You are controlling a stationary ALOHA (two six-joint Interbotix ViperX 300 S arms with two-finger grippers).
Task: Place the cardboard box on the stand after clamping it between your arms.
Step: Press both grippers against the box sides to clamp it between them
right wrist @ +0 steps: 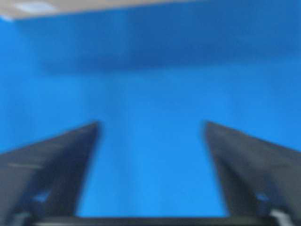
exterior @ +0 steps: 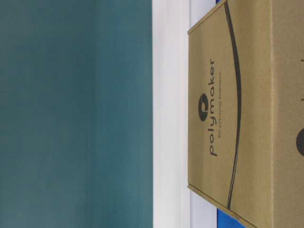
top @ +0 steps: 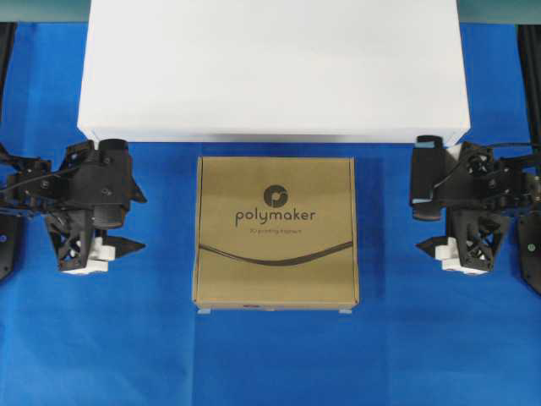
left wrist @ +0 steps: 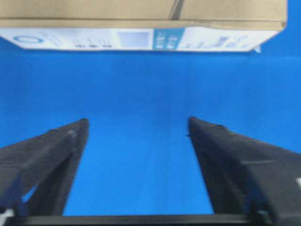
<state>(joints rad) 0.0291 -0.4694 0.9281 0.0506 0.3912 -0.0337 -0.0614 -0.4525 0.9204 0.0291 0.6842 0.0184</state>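
The flat brown cardboard box (top: 276,233) with the "polymaker" print lies on the blue cloth just in front of the white stand (top: 273,68). My left gripper (top: 135,222) sits to the box's left and my right gripper (top: 421,222) to its right, both pointing at it with a gap between. In the left wrist view the left gripper (left wrist: 138,123) is open over bare cloth, with the box (left wrist: 141,12) and its labelled side ahead. The right gripper (right wrist: 151,125) is likewise open, and the box (right wrist: 70,5) shows blurred at the top. The table-level view shows the box (exterior: 237,118) against the stand (exterior: 171,114).
Blue cloth (top: 270,364) covers the table around the box and in front of it. Black frame parts (top: 531,76) stand at the far right and left edges. A teal wall (exterior: 76,114) fills half of the table-level view.
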